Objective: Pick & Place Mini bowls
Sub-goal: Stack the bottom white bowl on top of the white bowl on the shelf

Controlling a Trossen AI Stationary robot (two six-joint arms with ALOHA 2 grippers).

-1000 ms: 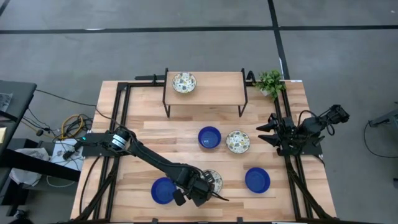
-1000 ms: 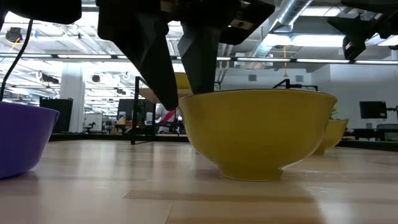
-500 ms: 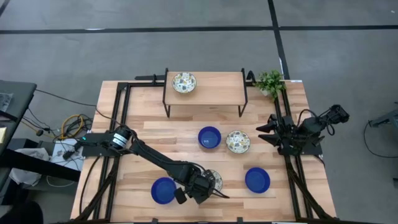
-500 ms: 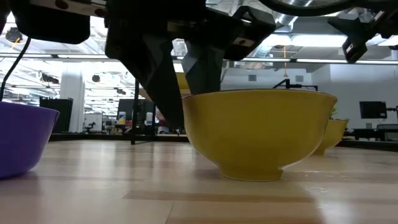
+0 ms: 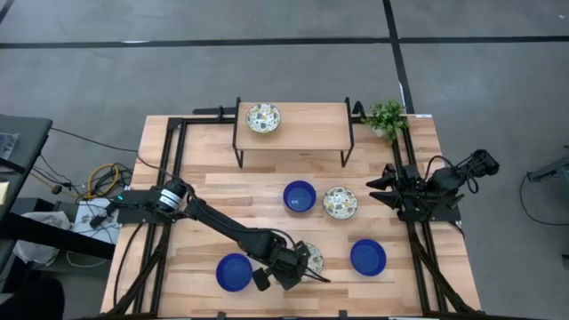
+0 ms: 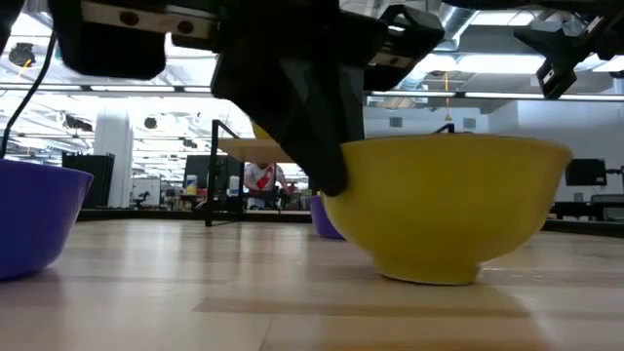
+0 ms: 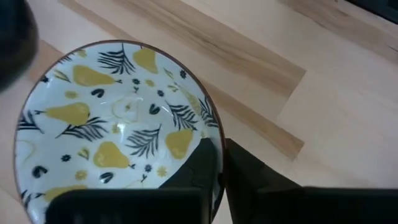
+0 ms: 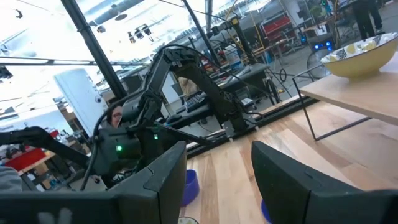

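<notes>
A white mini bowl with a yellow pear pattern (image 7: 118, 124), yellow on the outside (image 6: 458, 210), stands on its foot near the table's front edge (image 5: 312, 258). My left gripper (image 5: 300, 265) is shut on it. Three blue mini bowls (image 5: 234, 272) (image 5: 300, 196) (image 5: 367, 257) sit on the table. One more patterned bowl (image 5: 340, 202) stands mid-table, and another (image 5: 263, 118) sits on the raised shelf. My right gripper (image 8: 214, 186) is open at the table's right edge, with nothing between its fingers. My left gripper pinches the patterned bowl's rim (image 7: 213, 132) on its left side, one finger (image 7: 202, 163) inside the bowl and the other (image 7: 245, 174) outside. The fingers slant down from the table's left. The bowl sits upright with its foot (image 6: 429, 276) on the table.
A wooden shelf on black legs (image 5: 307, 124) stands at the back of the table. A small green potted plant (image 5: 387, 117) is at the back right corner. Bare wood lies between the shelf and the bowls.
My left gripper has sunk a little and shut on the patterned bowl's rim. The bowl has slid a short way toward the table's right edge and still stands on its foot.
</notes>
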